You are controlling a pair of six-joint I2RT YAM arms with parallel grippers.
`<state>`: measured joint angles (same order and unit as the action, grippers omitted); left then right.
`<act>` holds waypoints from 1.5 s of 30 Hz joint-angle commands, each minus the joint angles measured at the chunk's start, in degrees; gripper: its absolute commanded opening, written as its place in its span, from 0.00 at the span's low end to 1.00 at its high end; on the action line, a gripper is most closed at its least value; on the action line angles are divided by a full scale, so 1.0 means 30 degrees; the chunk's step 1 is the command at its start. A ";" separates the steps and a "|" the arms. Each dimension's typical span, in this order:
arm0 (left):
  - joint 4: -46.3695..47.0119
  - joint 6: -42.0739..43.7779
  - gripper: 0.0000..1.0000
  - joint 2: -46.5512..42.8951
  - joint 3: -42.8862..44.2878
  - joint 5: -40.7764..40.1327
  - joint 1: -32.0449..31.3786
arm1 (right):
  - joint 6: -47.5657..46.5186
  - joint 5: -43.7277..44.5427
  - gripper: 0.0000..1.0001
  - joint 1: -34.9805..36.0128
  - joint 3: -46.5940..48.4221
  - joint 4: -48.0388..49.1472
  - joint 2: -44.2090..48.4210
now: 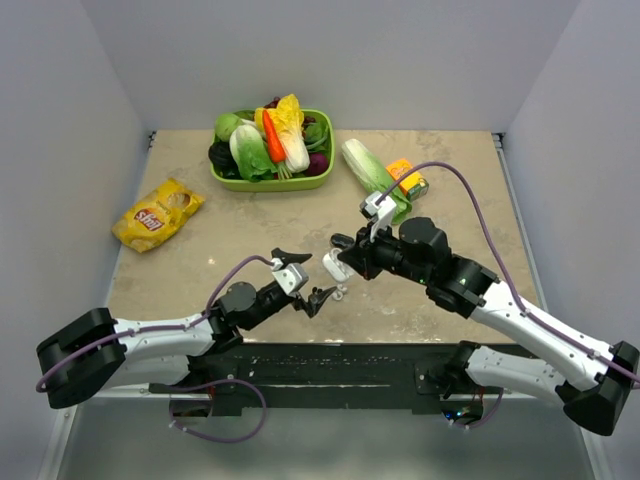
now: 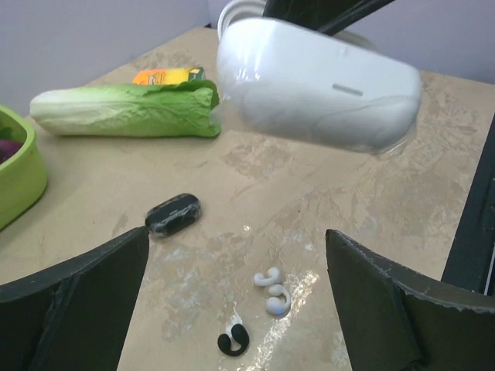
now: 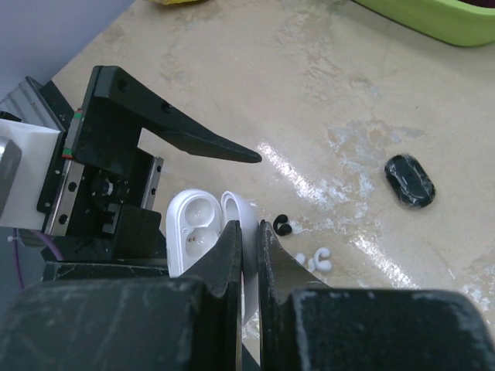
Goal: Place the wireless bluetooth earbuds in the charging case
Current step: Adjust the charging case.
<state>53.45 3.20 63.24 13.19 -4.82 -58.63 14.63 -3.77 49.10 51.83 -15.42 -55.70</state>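
Observation:
My right gripper point(image 3: 249, 232) is shut on the lid of an open white charging case point(image 3: 189, 232) and holds it above the table; its two empty sockets show. The case also shows in the left wrist view point(image 2: 317, 93) and in the top view point(image 1: 337, 268). Two white earbuds point(image 2: 271, 290) and one black earbud point(image 2: 233, 340) lie on the table between the fingers of my open, empty left gripper point(image 2: 240, 309). In the right wrist view, the white earbuds point(image 3: 317, 261) and the black earbud point(image 3: 283, 225) lie just beside the case. A shut black case point(image 2: 174, 214) lies farther off.
A green basket point(image 1: 270, 186) of vegetables stands at the back. A napa cabbage point(image 1: 372, 178) and an orange box point(image 1: 407, 178) lie right of it. A yellow chips bag point(image 1: 157, 214) lies at the left. The two grippers are close together near the front edge.

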 commanded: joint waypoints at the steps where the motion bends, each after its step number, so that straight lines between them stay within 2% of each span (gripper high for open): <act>1: -0.1057 -0.1472 1.00 -0.0163 0.1022 -0.1204 0.0032 | -0.1243 0.0348 0.00 0.0039 0.0710 0.0218 0.0403; 3: -0.2051 -0.2529 1.00 -0.0513 0.1373 -0.0886 0.0032 | -0.1711 0.1078 0.00 0.0156 0.0594 0.0364 0.0491; 6: -0.3429 -0.3555 1.00 -0.1041 0.1872 0.1571 0.0032 | -0.2909 0.2016 0.00 0.0769 -0.0193 0.1587 0.1513; 7: -0.3983 -0.3761 1.00 -0.1187 0.2076 0.3491 0.0032 | -0.3176 0.2280 0.00 0.1090 -0.0256 0.1711 0.1894; 9: -0.5009 -0.4552 1.00 -0.1247 0.2573 0.4910 0.0032 | -0.4283 0.2254 0.00 0.1152 0.0731 0.0231 0.1957; 10: -0.5681 -0.4612 1.00 -0.1218 0.2924 0.6628 0.0090 | -0.4698 0.2050 0.00 0.1210 0.1291 -0.0507 0.1724; 12: -0.5339 -0.4903 1.00 -0.1217 0.2811 0.8657 0.0701 | -0.5834 0.2367 0.00 0.1356 0.2665 -0.2262 0.0875; 13: -0.4524 -0.5282 1.00 -0.1189 0.2607 1.0349 0.1112 | -0.6076 0.2834 0.00 0.1908 0.2876 -0.2533 0.0785; 16: -0.1748 -0.7448 1.00 -0.1130 0.1993 1.3226 0.2900 | -0.6781 0.5030 0.00 0.3197 0.2791 -0.2799 0.0784; 23: -0.0679 -0.8157 1.00 -0.0428 0.2780 1.4409 0.3958 | -0.7221 0.7875 0.00 0.5866 0.2176 -0.2858 0.0785; 25: 0.0048 -0.8244 0.97 0.0009 0.3014 1.4409 0.4016 | -0.7222 0.8431 0.00 0.6510 0.2175 -0.2800 0.0639; 29: 0.0492 -0.8303 0.90 0.1153 0.3659 1.4643 0.4045 | -0.7105 0.8812 0.00 0.6777 0.2029 -0.2653 0.0434; 38: 0.2308 -0.9006 0.90 0.1565 0.3659 1.4409 0.4250 | -0.6929 0.9460 0.00 0.7129 0.1912 -0.2565 0.0023; 41: 0.2895 -0.9212 0.85 0.1741 0.3718 1.4438 0.4251 | -0.6871 0.9314 0.00 0.7158 0.1883 -0.2477 -0.0036; 45: 0.3449 -0.9445 0.68 0.2413 0.3865 1.4876 0.4280 | -0.6811 0.9138 0.00 0.7187 0.1824 -0.2389 -0.0007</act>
<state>57.82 -23.90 68.99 22.68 37.91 -46.13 -5.76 23.05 70.24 57.60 -24.80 -55.92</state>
